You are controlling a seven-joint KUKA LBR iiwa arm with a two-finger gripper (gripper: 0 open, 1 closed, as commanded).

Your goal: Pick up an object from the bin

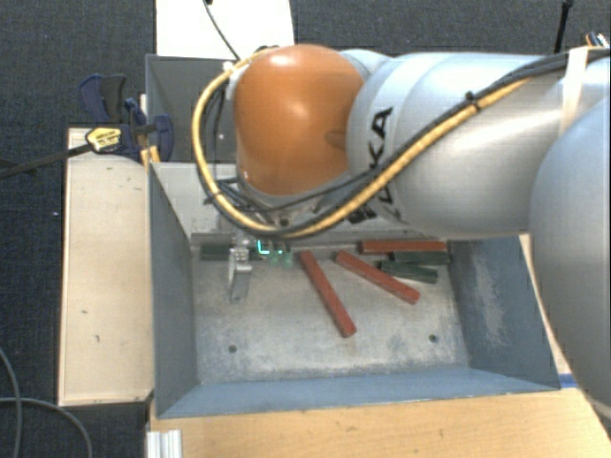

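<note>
Camera view: red-brown sticks (long, slim).

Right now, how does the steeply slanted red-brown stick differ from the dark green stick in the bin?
The red-brown stick lies steeply slanted on open floor; the dark green stick lies nearly level nearer the back wall, partly hidden by another red stick. Colours differ too. Both are slim, straight bars.
</note>
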